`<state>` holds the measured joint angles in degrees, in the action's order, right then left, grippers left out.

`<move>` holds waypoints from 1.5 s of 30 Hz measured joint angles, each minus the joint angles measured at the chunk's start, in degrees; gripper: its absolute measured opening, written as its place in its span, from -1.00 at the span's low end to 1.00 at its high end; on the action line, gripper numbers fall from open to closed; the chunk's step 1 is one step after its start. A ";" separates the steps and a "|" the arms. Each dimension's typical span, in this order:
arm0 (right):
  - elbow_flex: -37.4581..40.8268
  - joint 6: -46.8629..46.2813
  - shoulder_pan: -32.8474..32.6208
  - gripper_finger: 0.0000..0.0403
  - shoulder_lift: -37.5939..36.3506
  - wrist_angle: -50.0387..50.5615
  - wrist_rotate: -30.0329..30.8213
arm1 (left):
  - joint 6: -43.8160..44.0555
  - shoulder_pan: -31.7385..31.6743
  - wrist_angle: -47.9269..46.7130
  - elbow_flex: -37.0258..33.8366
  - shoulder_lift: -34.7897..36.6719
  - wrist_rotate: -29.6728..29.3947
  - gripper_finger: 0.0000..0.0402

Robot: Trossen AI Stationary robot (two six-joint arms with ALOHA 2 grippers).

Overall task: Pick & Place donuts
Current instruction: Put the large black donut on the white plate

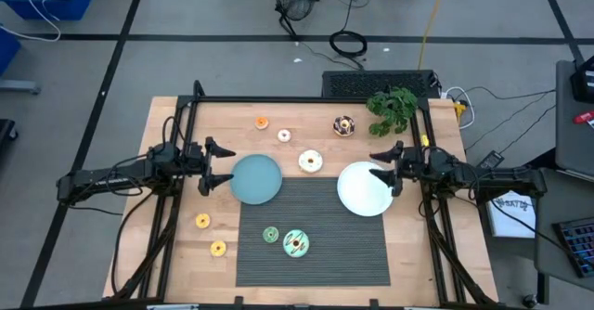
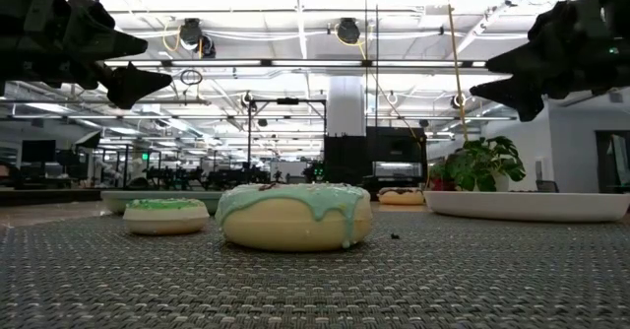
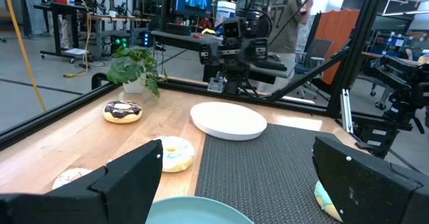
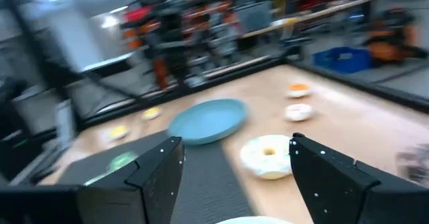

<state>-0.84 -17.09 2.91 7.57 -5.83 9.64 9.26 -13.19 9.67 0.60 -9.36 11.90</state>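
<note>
Several small donuts lie flat on the table. An orange donut (image 1: 262, 122), a small white donut (image 1: 284, 135), a chocolate donut (image 1: 344, 125) and a pale iced donut (image 1: 310, 161) lie toward the far side. Two yellow donuts (image 1: 202, 221) (image 1: 218, 248), a green donut (image 1: 270, 235) and a mint donut (image 1: 296, 244) lie nearer. My left gripper (image 1: 223, 167) hangs open and empty above the left rim of the teal plate (image 1: 255, 178). My right gripper (image 1: 376, 164) hangs open and empty above the far rim of the white plate (image 1: 365, 187).
A dark woven mat (image 1: 316, 245) covers the near middle of the wooden table. A potted green plant (image 1: 392, 109) stands at the far right corner. A black frame rail (image 1: 306, 99) runs along the far edge. A person stands in the room beyond the table (image 3: 291, 16).
</note>
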 joint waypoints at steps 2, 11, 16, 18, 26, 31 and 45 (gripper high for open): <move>0.00 -0.48 0.00 0.25 0.00 -0.08 2.45 | 0.00 -0.01 0.00 0.00 0.00 0.00 0.89; 0.02 4.35 0.00 0.25 0.00 -3.38 6.96 | 0.00 0.00 -0.02 0.00 0.02 0.00 0.89; 0.02 8.73 0.00 0.25 1.08 -3.28 9.37 | 0.00 -0.01 0.00 0.00 0.01 0.00 0.89; 0.02 9.85 0.00 0.25 1.58 -3.39 11.81 | 0.00 -0.02 0.00 0.00 0.00 0.00 0.89; 0.02 15.68 0.07 0.25 1.75 -11.92 15.83 | 0.00 0.00 0.00 0.00 0.02 0.00 0.89; 0.04 19.82 0.12 0.25 1.86 -20.50 15.95 | 0.00 0.00 0.00 0.00 0.02 0.00 0.89; -25.83 22.55 6.79 0.25 36.30 -5.78 24.51 | -0.01 -0.02 -0.02 0.01 0.00 -0.12 0.89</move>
<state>-26.67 5.45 9.71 43.87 -11.61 34.15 9.25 -13.21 9.65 0.61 -9.37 11.78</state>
